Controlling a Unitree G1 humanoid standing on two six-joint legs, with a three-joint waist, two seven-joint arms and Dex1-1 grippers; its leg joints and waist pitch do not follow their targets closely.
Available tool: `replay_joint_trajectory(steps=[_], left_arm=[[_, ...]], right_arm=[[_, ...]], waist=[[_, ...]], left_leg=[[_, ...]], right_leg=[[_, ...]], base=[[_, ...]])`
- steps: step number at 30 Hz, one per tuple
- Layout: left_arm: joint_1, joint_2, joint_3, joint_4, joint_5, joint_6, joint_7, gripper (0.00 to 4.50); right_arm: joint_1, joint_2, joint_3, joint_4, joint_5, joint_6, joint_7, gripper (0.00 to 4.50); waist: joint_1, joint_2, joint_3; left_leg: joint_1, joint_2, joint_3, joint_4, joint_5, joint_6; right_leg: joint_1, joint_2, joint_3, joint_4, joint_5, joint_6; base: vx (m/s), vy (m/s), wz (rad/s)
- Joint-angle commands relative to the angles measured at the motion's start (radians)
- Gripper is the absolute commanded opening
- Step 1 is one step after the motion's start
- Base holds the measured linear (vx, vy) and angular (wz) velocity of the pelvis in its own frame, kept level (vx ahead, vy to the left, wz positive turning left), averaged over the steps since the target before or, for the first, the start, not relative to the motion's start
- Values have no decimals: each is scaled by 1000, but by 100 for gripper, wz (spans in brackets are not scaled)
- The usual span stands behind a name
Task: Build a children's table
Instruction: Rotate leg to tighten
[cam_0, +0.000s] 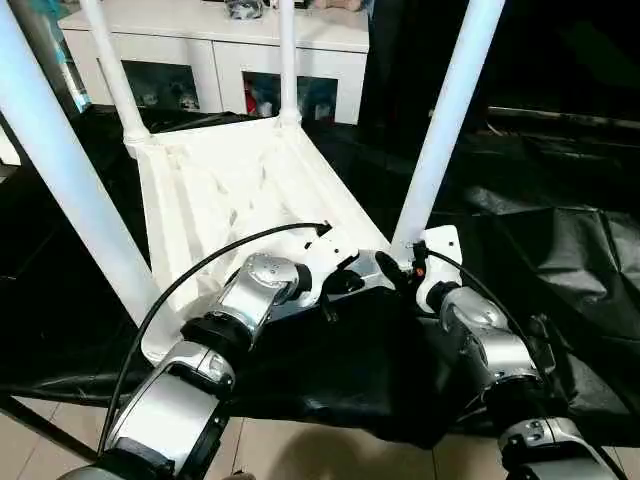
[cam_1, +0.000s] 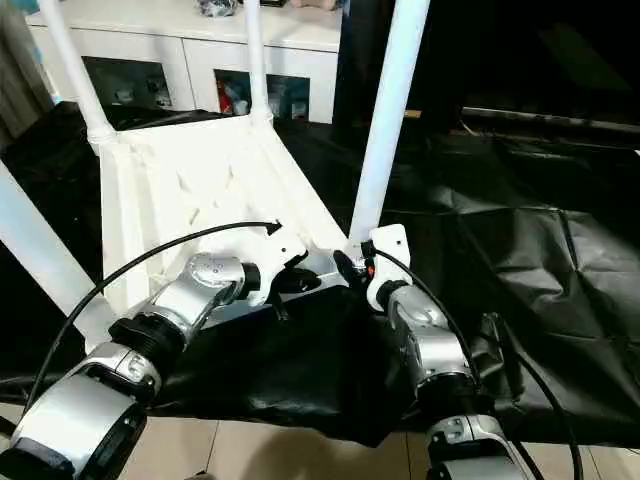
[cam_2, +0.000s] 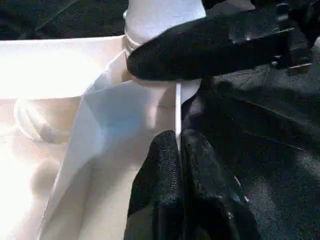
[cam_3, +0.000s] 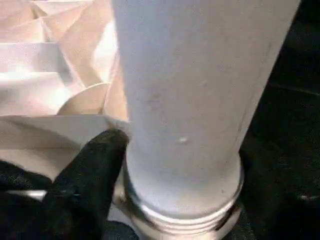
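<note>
The white tabletop (cam_0: 220, 190) lies upside down on a black sheet, ribbed underside up. Legs stand in its corner sockets: the near right leg (cam_0: 445, 130), the near left leg (cam_0: 60, 170) and two far legs (cam_0: 287, 60). My left gripper (cam_2: 179, 145) is shut on the thin near rim of the tabletop, right beside the near right socket. My right gripper (cam_0: 408, 262) wraps the base of the near right leg; one of its fingers (cam_2: 200, 45) lies across the leg just above the socket collar, and the other is hidden behind the leg.
A black sheet (cam_0: 540, 230) covers the work table under and around the tabletop, wrinkled at the right. A white cabinet (cam_0: 220, 60) with glass doors stands behind the far legs. Pale floor tiles (cam_0: 330, 450) show at the near edge.
</note>
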Motion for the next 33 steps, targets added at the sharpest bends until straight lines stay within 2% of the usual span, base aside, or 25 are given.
replay_joint_trajectory(steps=[1, 2, 4, 5, 7, 8, 9, 11, 12, 13, 14, 15, 17, 18, 19, 20, 24, 26, 28, 31, 33], left_arm=[[4, -4, -15, 12, 4, -44, -48, 0], [6, 0, -17, 10, 2, -51, -64, 0], [16, 21, -23, -6, -6, -55, -122, 0], [31, 44, -31, -34, -23, -47, -205, 0], [39, 59, -35, -53, -36, -27, -258, 0], [46, 75, -35, -76, -54, -18, -312, 0], [50, 85, -36, -87, -62, -19, -341, 0], [55, 106, -42, -99, -65, -29, -393, 0], [58, 119, -46, -106, -67, -29, -425, 0], [63, 129, -47, -115, -73, -23, -461, 0], [66, 136, -47, -121, -78, -19, -487, 0], [73, 150, -47, -136, -88, -4, -521, 0], [82, 168, -46, -159, -100, 13, -556, 0], [83, 174, -44, -163, -103, 16, -559, 0], [84, 178, -41, -165, -105, 16, -559, 0], [84, 185, -37, -163, -104, 14, -556, 0], [86, 200, -30, -165, -101, 8, -552, 0], [93, 205, -28, -179, -102, 16, -561, 0], [98, 208, -29, -189, -103, 21, -563, 0], [103, 210, -29, -195, -102, 24, -564, 0], [106, 211, -31, -197, -103, 26, -564, 0]], right_arm=[[11, 10, 63, -2, 4, 6, 117, 362], [11, 1, 64, -5, 4, 6, 129, 376], [22, -42, 79, -35, 10, -1, 205, 393], [30, -81, 83, -52, 14, -16, 254, 393], [33, -104, 78, -56, 18, -24, 279, 393], [43, -138, 82, -74, 31, -29, 346, 393], [49, -156, 83, -85, 39, -30, 386, 393], [59, -187, 80, -108, 54, -27, 454, 393], [67, -207, 83, -127, 61, -28, 496, 393], [75, -222, 86, -142, 68, -26, 530, 393], [80, -232, 88, -152, 74, -25, 553, 393], [87, -246, 93, -162, 75, -29, 576, 393], [96, -264, 102, -176, 81, -29, 612, 393], [101, -272, 108, -185, 86, -24, 634, 393], [106, -279, 114, -191, 87, -21, 647, 393], [114, -289, 126, -202, 89, -16, 672, 393], [116, -291, 132, -202, 86, -14, 686, 366], [114, -285, 126, -201, 92, -5, 691, 354], [115, -284, 126, -205, 98, 0, 697, 330], [118, -285, 127, -213, 105, 8, 700, 322], [122, -284, 128, -216, 111, 14, 705, 288]], waist=[[-2, -16, -43], [0, -13, -43], [3, -17, -43], [7, -17, -46], [6, -19, -47], [8, -16, -50], [8, -17, -55], [19, -9, -61], [20, -11, -63], [30, -10, -68], [33, -10, -68], [36, -6, -67], [34, -7, -61], [34, -6, -58], [34, -6, -56], [33, -5, -51], [26, -10, -49], [25, -10, -50], [25, -12, -52], [26, -12, -54], [27, -14, -53]], left_leg=[[9, 52, -35, -81, -337, 31], [10, 52, -35, -80, -332, 33], [5, 52, -35, -81, -301, 42], [3, 57, -33, -80, -265, 53], [-2, 56, -31, -78, -250, 59], [-1, 59, -30, -76, -231, 62], [-4, 58, -27, -71, -190, 75], [-1, 60, -21, -60, -105, 111], [-3, 60, -20, -58, -82, 120], [-5, 60, -18, -51, -34, 142], [-5, 61, -17, -48, -16, 154], [-8, 61, -16, -44, -5, 172], [-10, 65, -18, -48, -53, 163], [-5, 67, -17, -52, -104, 141], [-5, 67, -17, -54, -124, 129], [-2, 68, -18, -61, -184, 96], [-2, 67, -22, -67, -233, 55], [-2, 66, -23, -67, -227, 51], [-4, 65, -21, -64, -191, 62], [-7, 64, -20, -60, -155, 79], [-7, 63, -19, -59, -148, 87]], right_leg=[[20, -81, 45, -107, -514, -101], [20, -83, 46, -105, -512, -103], [25, -84, 46, -103, -493, -106], [28, -84, 49, -94, -426, -122], [29, -83, 50, -87, -383, -145], [31, -83, 50, -77, -325, -170], [35, -78, 50, -66, -233, -197], [36, -74, 49, -44, -47, -257], [38, -71, 48, -38, -3, -267], [40, -70, 47, -25, 84, -283], [38, -69, 46, -22, 119, -291], [36, -69, 44, -17, 148, -304], [36, -74, 42, -24, 78, -304], [34, -76, 43, -33, -1, -295], [34, -76, 43, -37, -35, -288], [32, -76, 44, -48, -128, -267], [31, -82, 48, -60, -239, -229], [30, -82, 49, -59, -237, -224], [32, -82, 49, -53, -183, -234], [33, -79, 48, -47, -127, -245], [33, -80, 47, -47, -130, -246]], base=[[0, 0, 0], [0, 0, 0], [0, 0, 0], [0, 0, 0], [0, 0, 0], [64, -11, 0], [64, -11, 0], [58, 1, 3], [52, 5, 3], [0, 0, 0], [0, 0, 0], [0, 0, 0], [0, 0, 0], [0, 0, 0], [0, 0, 0], [0, 0, 0], [0, 0, 0], [0, 0, 0], [0, 0, 0], [0, 0, 0], [0, 0, 0]])
